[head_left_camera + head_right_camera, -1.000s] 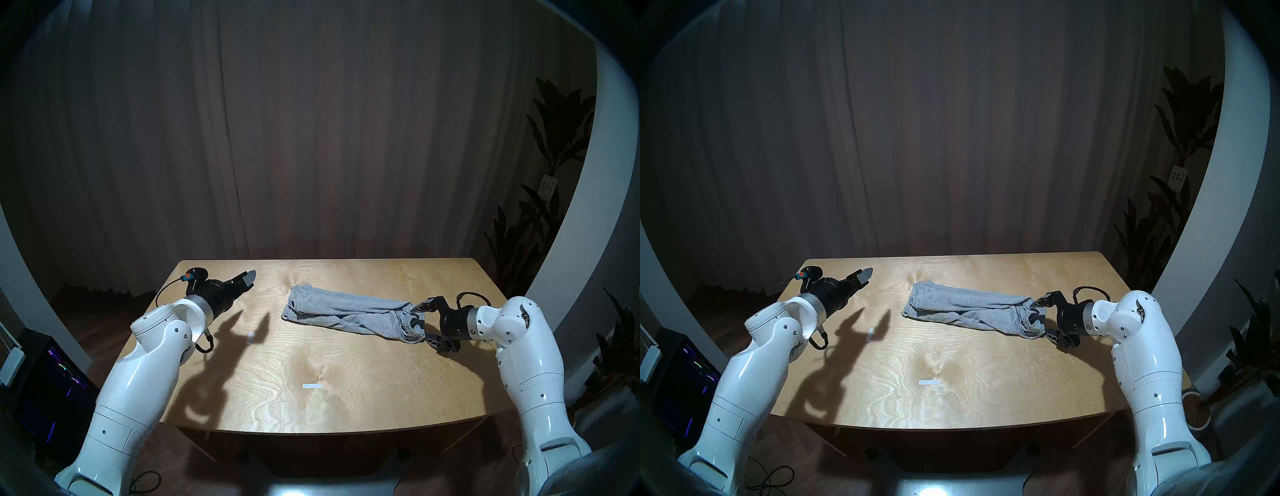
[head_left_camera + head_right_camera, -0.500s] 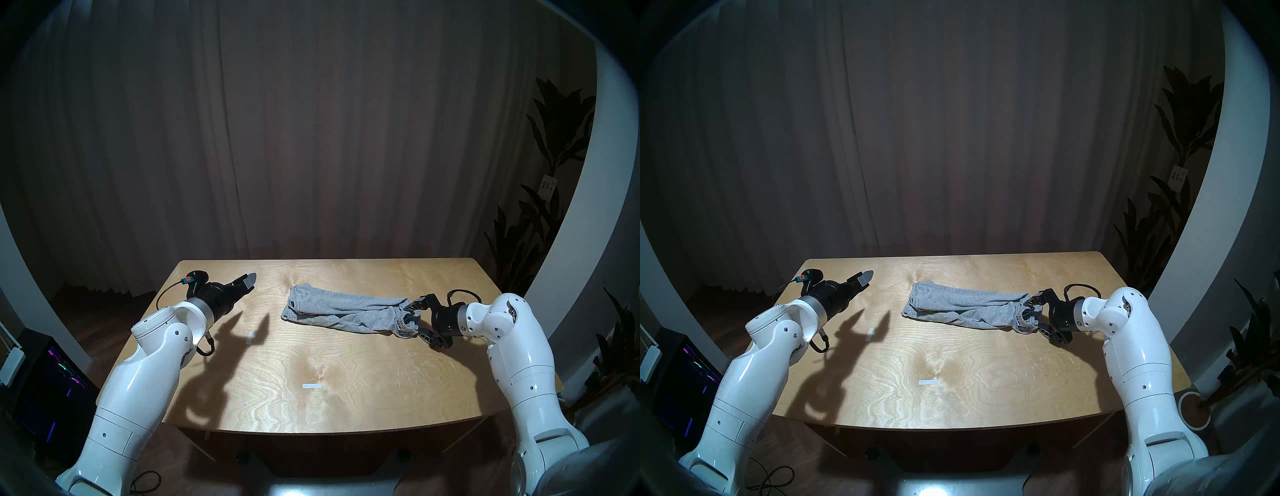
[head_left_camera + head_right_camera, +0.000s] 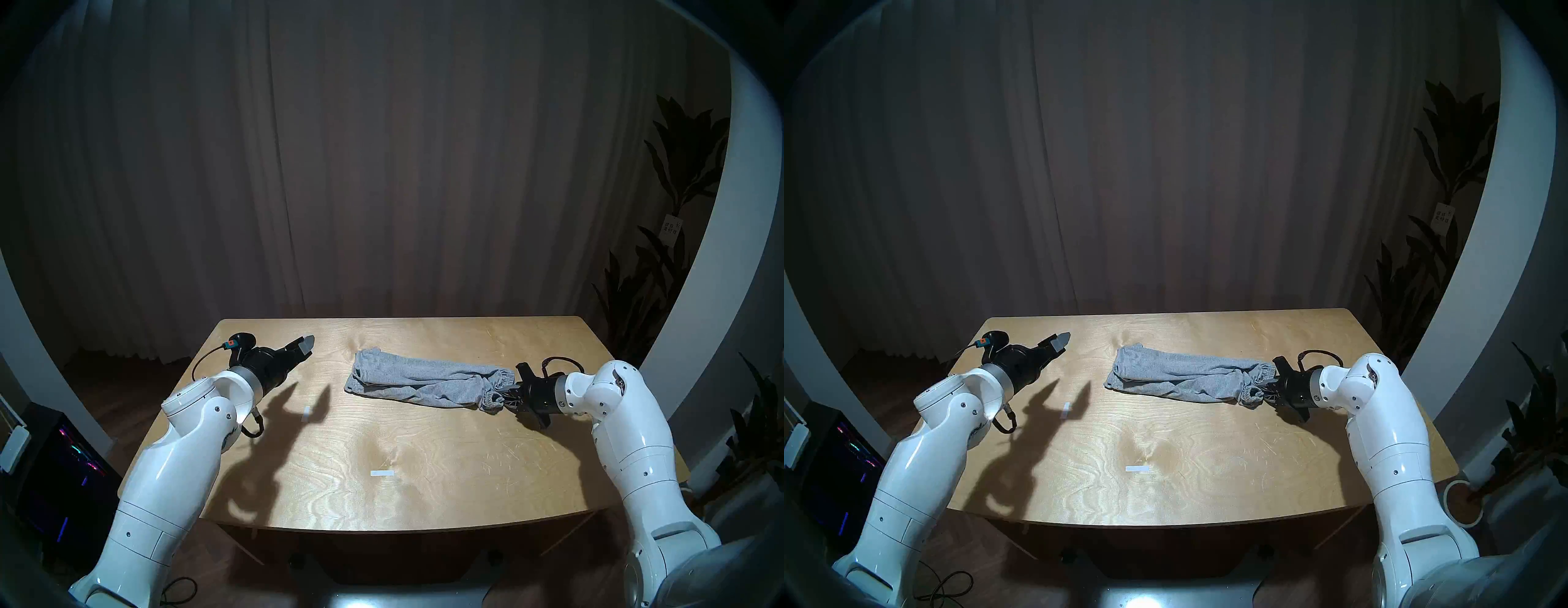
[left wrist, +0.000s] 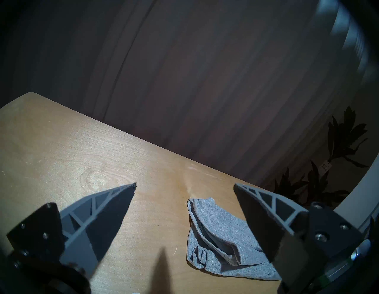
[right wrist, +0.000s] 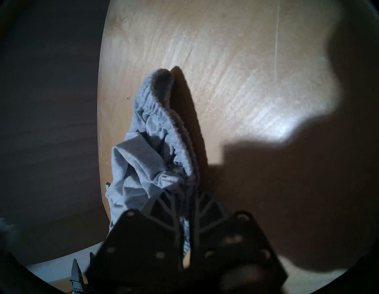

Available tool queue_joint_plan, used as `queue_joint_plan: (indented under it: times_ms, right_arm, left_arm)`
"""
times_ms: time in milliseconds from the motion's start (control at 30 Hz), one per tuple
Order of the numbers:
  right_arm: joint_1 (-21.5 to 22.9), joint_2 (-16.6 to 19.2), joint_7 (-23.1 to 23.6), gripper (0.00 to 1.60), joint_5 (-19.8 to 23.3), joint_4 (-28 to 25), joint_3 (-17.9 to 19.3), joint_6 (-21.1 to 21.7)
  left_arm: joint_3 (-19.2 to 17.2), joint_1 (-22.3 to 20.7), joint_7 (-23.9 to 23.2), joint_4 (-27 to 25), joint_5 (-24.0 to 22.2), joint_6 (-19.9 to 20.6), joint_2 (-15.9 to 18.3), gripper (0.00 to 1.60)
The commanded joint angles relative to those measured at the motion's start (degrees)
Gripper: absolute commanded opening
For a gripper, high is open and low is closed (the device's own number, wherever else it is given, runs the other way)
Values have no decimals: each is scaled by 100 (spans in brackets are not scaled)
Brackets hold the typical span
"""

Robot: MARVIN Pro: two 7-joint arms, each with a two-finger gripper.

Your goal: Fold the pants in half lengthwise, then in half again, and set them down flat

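We are pinching the gathered waistband of the grey knit pants with our right gripper to fold them toward the hems, while our left gripper is hanging spread and empty beside those hems.

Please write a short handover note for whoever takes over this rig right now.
Right gripper: fingers shut on the gathered waistband end of the pants.
Left gripper: open, empty, held above the table, clear of the cloth.
Pants: long narrow bundle across the table's far half, hems toward the left arm.
Done: lengthwise fold, rumpled.
Left: second fold, bringing waistband over to hems, then flatten and release.
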Motion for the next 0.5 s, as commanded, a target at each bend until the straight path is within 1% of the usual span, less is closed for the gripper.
queue_joint_plan:
  times_ms: [0,133,267,333,467]
  right_arm:
    - [-209,83,-150,0,377,-399,170,145]
    - [-107,106,-169,0,538,-691,287,181]
    - [73,89,-170,0,593,-826,326,185]
    - [195,45,-216,0,672,-835,306,187]
    - [425,-63,-254,0,654,-835,118,224]
  left_arm:
    - [-55,-20,32,-132,9,-38,7,160]
    - [-57,-34,39,-120,8,-46,3,160]
    - [-60,-39,46,-105,0,-66,-18,160]
    - [-63,-39,52,-103,-2,-73,-26,160]
    - [-77,-23,63,-95,-9,-87,-39,160]
